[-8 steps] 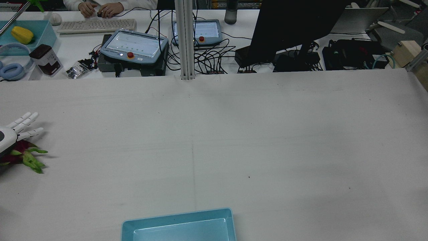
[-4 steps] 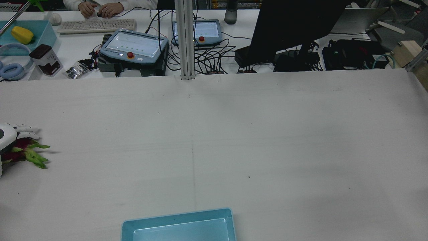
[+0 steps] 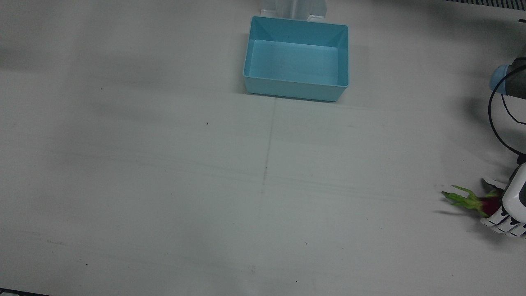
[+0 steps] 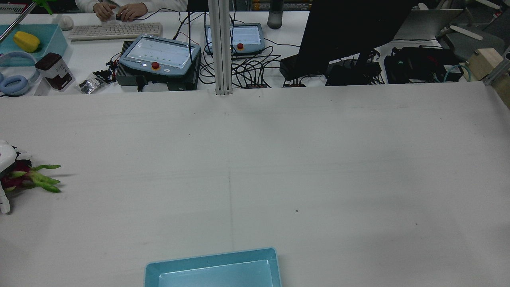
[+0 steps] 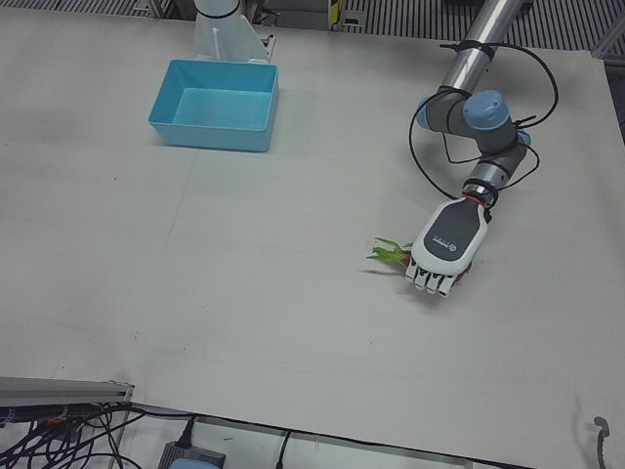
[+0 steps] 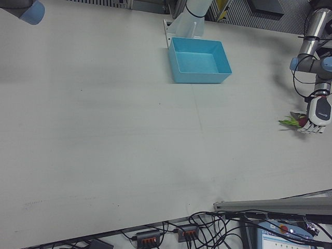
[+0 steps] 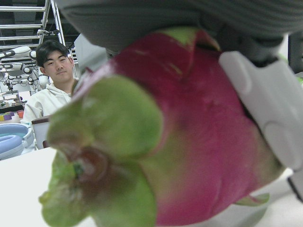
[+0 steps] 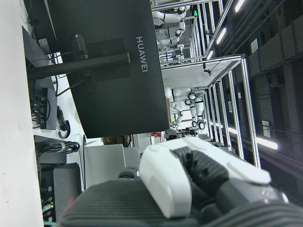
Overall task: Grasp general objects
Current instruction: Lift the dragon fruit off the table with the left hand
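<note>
A: Item: dragon fruit. Location?
B: Far from the bin, under the left hand; fingers, splayed earlier, now curl around it.
A: Right hand?
B: Partly seen; empty, but whether open or closed is unclear.

— What colours mark the fruit? 
— The dragon fruit is deep magenta with yellow-green scales; its green leaf tips poke out just beside the left hand.

— And the hand itself? 
— White shell with grey and black in the gaps. Well away from it sits a light blue bin, on a plain off-white table.
</note>
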